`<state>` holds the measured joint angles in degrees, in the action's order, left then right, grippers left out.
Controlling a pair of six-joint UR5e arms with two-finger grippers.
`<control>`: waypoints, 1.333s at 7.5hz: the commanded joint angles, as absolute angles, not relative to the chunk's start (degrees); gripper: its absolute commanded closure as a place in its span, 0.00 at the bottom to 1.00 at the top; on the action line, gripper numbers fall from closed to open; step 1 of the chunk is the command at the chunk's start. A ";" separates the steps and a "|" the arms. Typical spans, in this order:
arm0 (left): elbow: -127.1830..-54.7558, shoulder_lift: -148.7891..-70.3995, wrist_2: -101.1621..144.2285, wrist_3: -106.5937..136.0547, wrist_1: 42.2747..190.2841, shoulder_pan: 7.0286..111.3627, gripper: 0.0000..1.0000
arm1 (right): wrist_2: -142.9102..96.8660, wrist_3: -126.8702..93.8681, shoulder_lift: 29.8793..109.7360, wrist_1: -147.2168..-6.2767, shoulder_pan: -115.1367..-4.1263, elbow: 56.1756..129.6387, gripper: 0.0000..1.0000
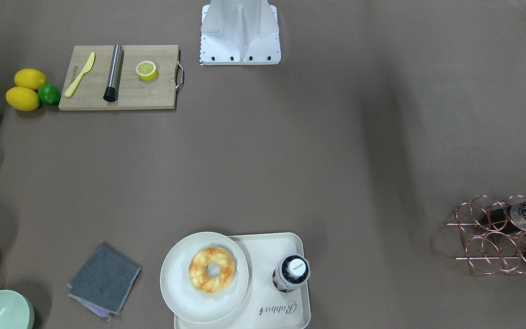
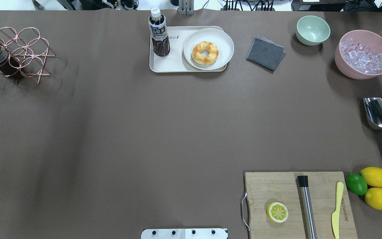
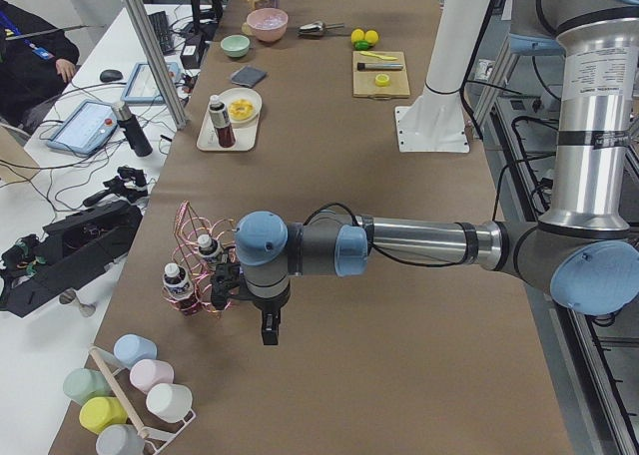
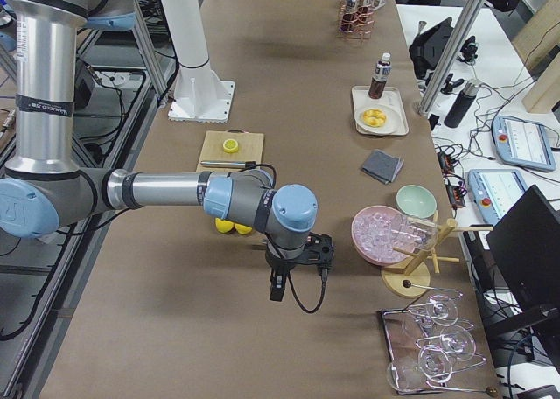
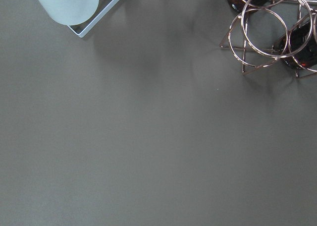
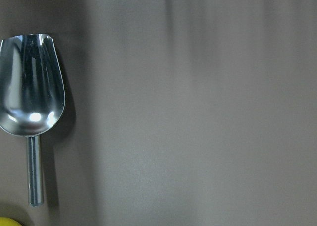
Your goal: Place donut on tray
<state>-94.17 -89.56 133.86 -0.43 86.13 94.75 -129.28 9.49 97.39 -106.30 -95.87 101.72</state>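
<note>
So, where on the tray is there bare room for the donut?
Only a narrow strip of the tray is bare, between the bottle and the round plate holding the donut. The plate covers the tray's other end. The table between tray and cutting board is widely bare.

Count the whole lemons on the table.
2. One lemon lies beside the lime, past the cutting board; the other lemon sits next to it, nearer the robot. None seem hidden.

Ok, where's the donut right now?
In the overhead view the donut lies at the far edge of the table, on the round plate that overlaps the right end of the tray, with the bottle standing to its left.
</note>
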 commanded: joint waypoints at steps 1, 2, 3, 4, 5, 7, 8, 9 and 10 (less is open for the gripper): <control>-93.96 -90.09 132.81 -0.44 86.13 94.75 0.02 | -129.29 9.49 97.38 -106.26 -95.98 101.69 0.00; -94.22 -90.09 131.15 -0.44 86.22 94.75 0.02 | -129.29 9.49 97.30 -106.26 -95.98 101.60 0.00; -94.13 -90.44 130.87 -0.53 86.22 94.75 0.02 | -129.29 9.49 97.21 -106.17 -95.98 101.34 0.00; -94.22 -90.44 130.87 -0.44 86.13 94.75 0.02 | -129.29 9.49 97.21 -106.17 -95.98 101.42 0.00; -94.13 -90.44 130.87 -0.44 86.13 94.75 0.02 | -129.29 9.49 97.29 -106.17 -95.98 101.60 0.00; -94.22 -90.44 130.78 -0.44 86.13 94.75 0.02 | -129.29 9.49 97.21 -106.26 -96.06 101.78 0.00; -94.13 -90.44 130.87 -0.44 86.13 94.75 0.02 | -129.29 9.49 97.12 -106.26 -96.15 101.78 0.00; -94.13 -90.53 130.78 -0.44 86.22 94.75 0.02 | -129.29 9.49 97.12 -106.17 -96.15 101.60 0.00; -94.13 -90.96 130.78 -0.44 86.13 94.75 0.02 | -129.29 9.49 97.12 -106.17 -96.15 101.43 0.00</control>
